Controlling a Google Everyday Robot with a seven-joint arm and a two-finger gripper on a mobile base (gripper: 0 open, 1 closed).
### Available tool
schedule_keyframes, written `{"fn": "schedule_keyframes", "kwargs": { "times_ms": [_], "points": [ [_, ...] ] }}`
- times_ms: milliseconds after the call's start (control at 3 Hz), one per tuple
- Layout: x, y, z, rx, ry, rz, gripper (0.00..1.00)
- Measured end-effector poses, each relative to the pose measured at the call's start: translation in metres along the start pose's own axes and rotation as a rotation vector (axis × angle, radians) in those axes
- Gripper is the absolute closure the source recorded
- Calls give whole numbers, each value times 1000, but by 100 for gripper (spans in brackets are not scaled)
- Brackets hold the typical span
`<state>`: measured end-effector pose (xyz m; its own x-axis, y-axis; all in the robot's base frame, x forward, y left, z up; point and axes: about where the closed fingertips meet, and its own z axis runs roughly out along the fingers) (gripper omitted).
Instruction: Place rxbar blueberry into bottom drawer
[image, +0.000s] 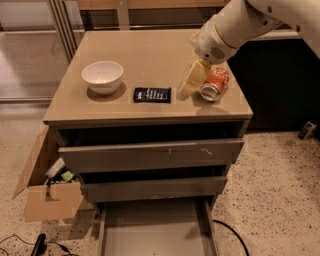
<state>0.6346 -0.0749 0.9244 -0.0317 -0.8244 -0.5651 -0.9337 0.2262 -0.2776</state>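
rxbar blueberry lying left-right, hand just right

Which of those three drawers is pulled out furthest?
The bottom drawer: its grey floor shows; middle drawer and top drawer barely protrude. The gripper hovers over the cabinet top.

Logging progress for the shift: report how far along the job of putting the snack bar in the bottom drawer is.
Done: the bottom drawer stands pulled open. In hand: the gripper hovers over the cabinet top, between the snack bar and the soda can; the bar lies flat, not gripped. Left: grasp the bar, carry it down and set it in the drawer.
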Motion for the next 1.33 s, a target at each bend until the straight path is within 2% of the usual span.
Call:
{"fn": "schedule_keyframes", "kwargs": {
  "times_ms": [333, 1000, 1333],
  "points": [
    [-4, -28, 24, -17, 10, 24, 0],
    [0, -52, 63, -98, 98, 42, 0],
    [-3, -57, 75, -142, 90, 46, 0]
  ]
}}
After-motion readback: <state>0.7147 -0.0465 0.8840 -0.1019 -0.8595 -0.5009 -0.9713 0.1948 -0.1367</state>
